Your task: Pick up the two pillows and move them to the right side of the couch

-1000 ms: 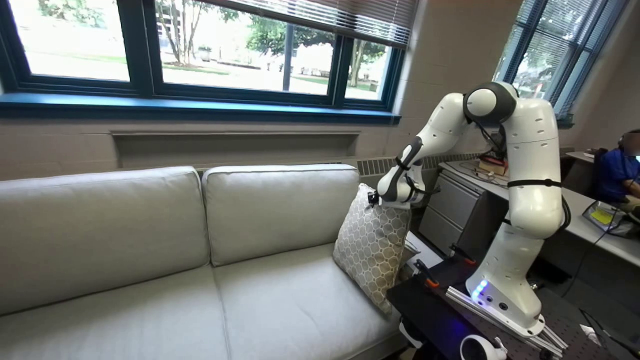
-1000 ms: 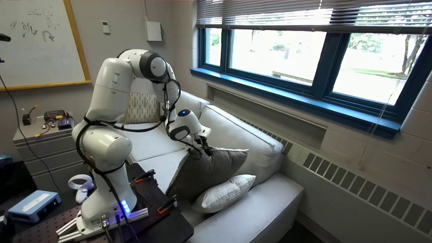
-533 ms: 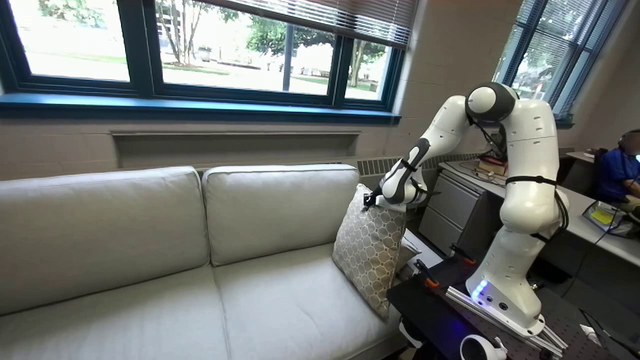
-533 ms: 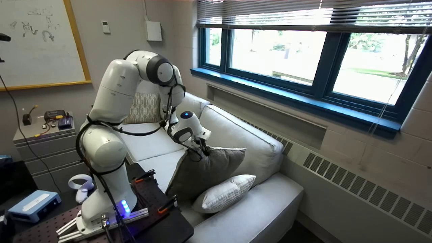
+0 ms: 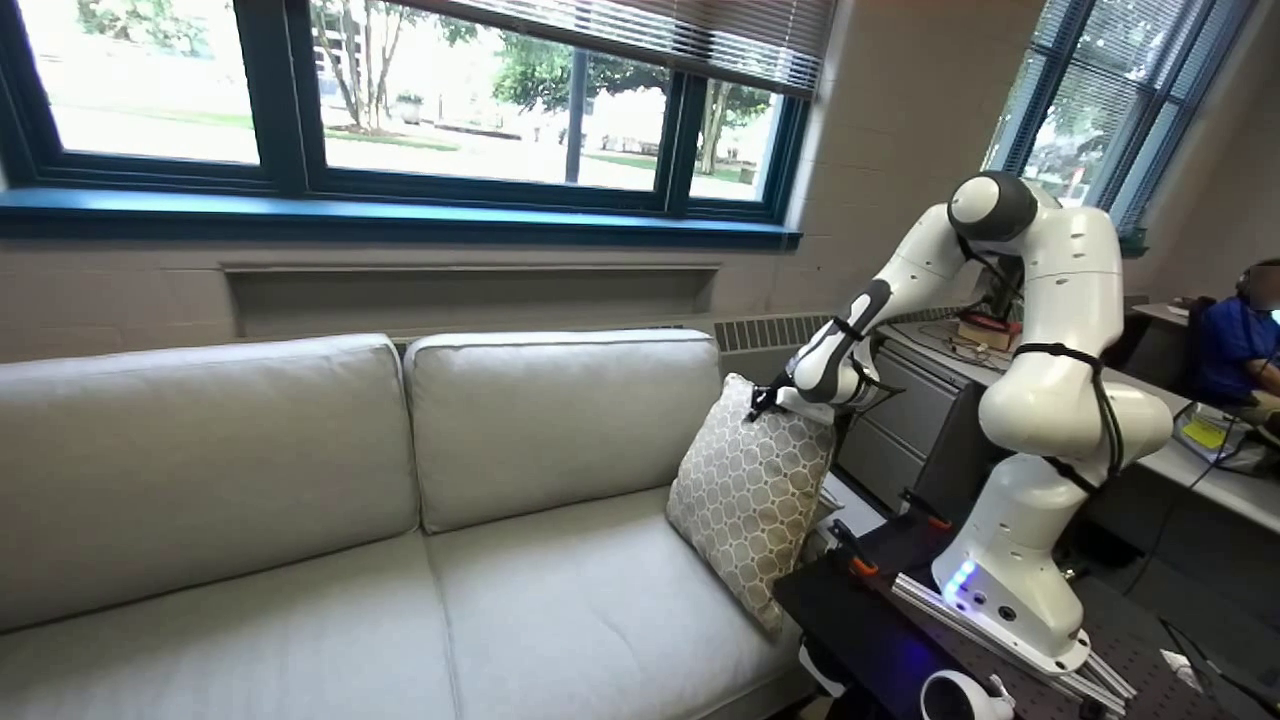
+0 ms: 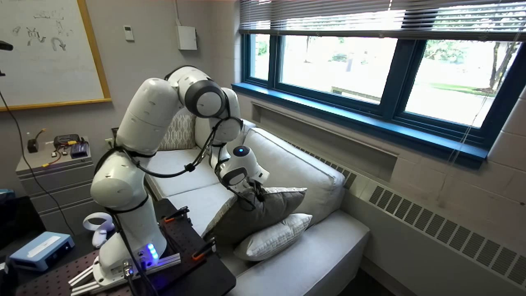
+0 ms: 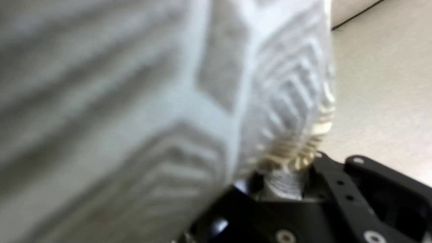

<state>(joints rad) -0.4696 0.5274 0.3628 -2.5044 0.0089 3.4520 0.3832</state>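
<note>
The large tan lattice cushion (image 5: 750,500) stands tilted on the couch (image 5: 560,580) at its right end. In an exterior view its plain grey back (image 6: 250,220) shows. My gripper (image 5: 762,402) is at the cushion's top edge, also seen in an exterior view (image 6: 258,193). In the wrist view the cushion (image 7: 189,101) fills much of the picture, and bunched fabric is pinched between the gripper's fingers (image 7: 285,168). The smaller cream-white pillow (image 6: 275,238) lies tilted between the cushion and the couch's armrest (image 6: 306,267); in an exterior view it is mostly hidden behind the cushion.
Another patterned cushion (image 6: 178,131) sits at the couch's far end. The black robot table (image 6: 197,267) with orange-tipped clamps (image 6: 204,249) stands close to the cushion. The couch's back cushions (image 5: 565,430) and the wall heater (image 6: 435,230) lie behind.
Over the last half second my gripper has moved down and toward the armrest. The top of the tan cushion has moved with it, leaning further over the cream-white pillow, which looks almost unmoved.
</note>
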